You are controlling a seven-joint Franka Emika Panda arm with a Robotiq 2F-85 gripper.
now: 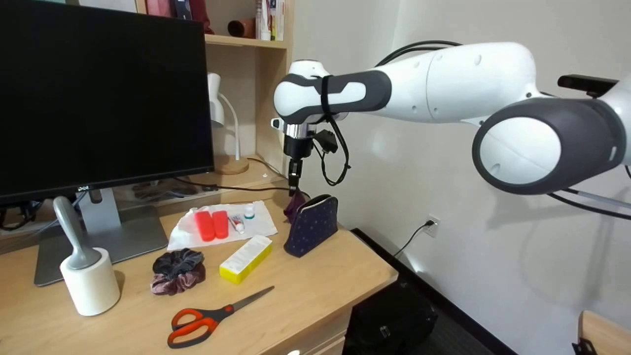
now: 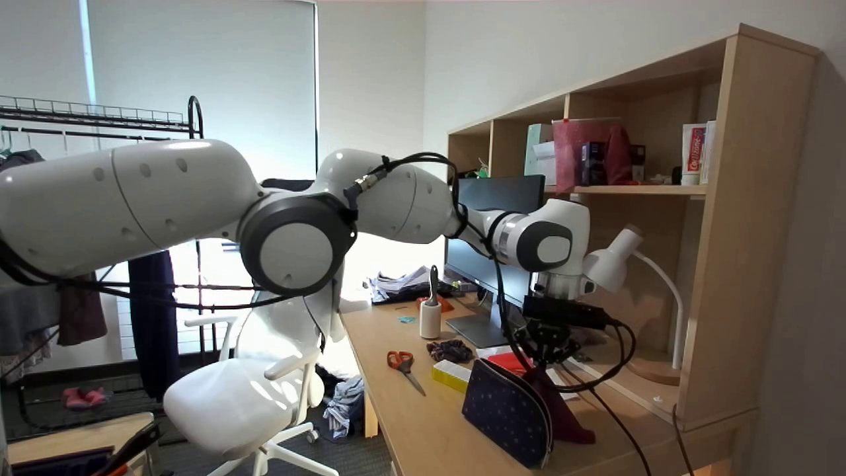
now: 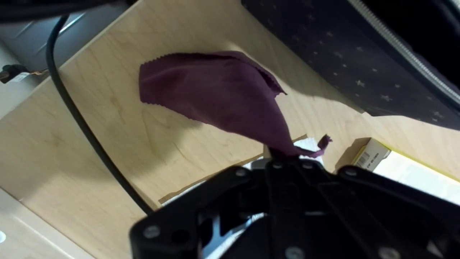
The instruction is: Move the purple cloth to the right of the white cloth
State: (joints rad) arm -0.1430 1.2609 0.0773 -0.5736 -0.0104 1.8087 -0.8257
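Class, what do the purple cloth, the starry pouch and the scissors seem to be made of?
Purple cloth: thin, matte fabric, judging by soft folds and zigzag edges; fibre unclear.
Starry pouch: matte, gently curved sides suggest fabric, perhaps canvas.
Scissors: dull grey blades suggest steel, smooth orange-black handles plastic.

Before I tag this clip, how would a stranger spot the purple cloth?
On the desk, find the pouch in both exterior views. Beside it, the pincer holds the purple cloth by one end. Unlike the starry pouch, it is plain, with zigzag edges.
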